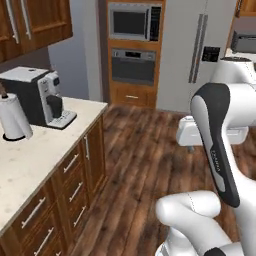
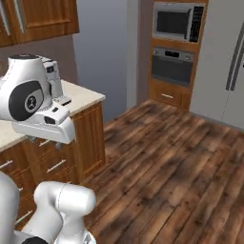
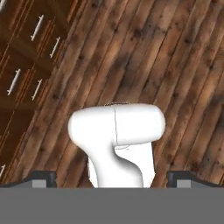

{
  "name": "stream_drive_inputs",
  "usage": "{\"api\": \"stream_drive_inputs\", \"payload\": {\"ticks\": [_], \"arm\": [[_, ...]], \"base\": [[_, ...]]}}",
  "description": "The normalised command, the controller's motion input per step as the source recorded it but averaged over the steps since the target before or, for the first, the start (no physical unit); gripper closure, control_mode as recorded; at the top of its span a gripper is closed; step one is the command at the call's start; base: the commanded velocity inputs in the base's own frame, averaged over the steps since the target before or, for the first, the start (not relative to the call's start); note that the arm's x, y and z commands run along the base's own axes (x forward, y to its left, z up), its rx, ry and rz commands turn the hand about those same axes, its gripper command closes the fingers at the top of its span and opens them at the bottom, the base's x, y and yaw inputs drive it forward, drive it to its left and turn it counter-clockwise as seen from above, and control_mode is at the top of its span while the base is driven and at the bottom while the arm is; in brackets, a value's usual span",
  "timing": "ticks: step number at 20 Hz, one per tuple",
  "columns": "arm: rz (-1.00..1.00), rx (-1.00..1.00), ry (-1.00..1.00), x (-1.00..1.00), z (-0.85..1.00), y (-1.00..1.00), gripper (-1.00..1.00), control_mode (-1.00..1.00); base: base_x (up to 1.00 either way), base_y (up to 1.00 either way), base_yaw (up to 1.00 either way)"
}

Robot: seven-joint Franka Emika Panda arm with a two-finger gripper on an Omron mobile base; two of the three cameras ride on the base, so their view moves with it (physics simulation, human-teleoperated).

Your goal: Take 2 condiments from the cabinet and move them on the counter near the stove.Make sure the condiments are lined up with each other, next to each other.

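A: Left to right, what stands?

B: Wall cabinet [image 1: 30,22] upper left, doors closed, so the condiments are presumably behind them; I cannot see either. Below it the counter [image 1: 35,160] carries a paper towel roll [image 1: 12,117] and a coffee machine [image 1: 40,95]. No stove in sight.

A: And the gripper?

B: Gripper [image 3: 112,179] hangs over the wood floor [image 3: 175,65], well apart from the counter, fingers spread wide, holding nothing.

A: Handling, by your judgement?

B: Unverified until the doors open. A lidded jar is likely rigid, smooth and moderately heavy: grasp its body mid-height, not the lid. A small shaker would be light and easily toppled: pinch low, squarely across its sides.
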Motion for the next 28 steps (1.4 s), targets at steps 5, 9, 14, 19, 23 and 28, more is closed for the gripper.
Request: {"api": "stream_drive_inputs", "payload": {"ticks": [5, 9, 14, 19, 23, 28], "arm": [[0.00, 0.00, 0.00, 0.00, 0.00, 0.00, -1.00, 1.00], [0.00, 0.00, 0.00, 0.00, 0.00, 0.00, -1.00, 1.00], [0.00, 0.00, 0.00, 0.00, 0.00, 0.00, -1.00, 1.00], [0.00, 0.00, 0.00, 0.00, 0.00, 0.00, -1.00, 1.00], [0.00, 0.00, 0.00, 0.00, 0.00, 0.00, -1.00, 1.00], [0.00, 0.00, 0.00, 0.00, 0.00, 0.00, -1.00, 1.00]], "base": [[0.13, -0.64, -0.86], [0.52, -0.60, -0.73], [0.81, -0.25, -0.59], [0.95, 0.47, -0.34], [1.00, 0.45, -0.06], [1.00, 0.18, 0.08]]}}
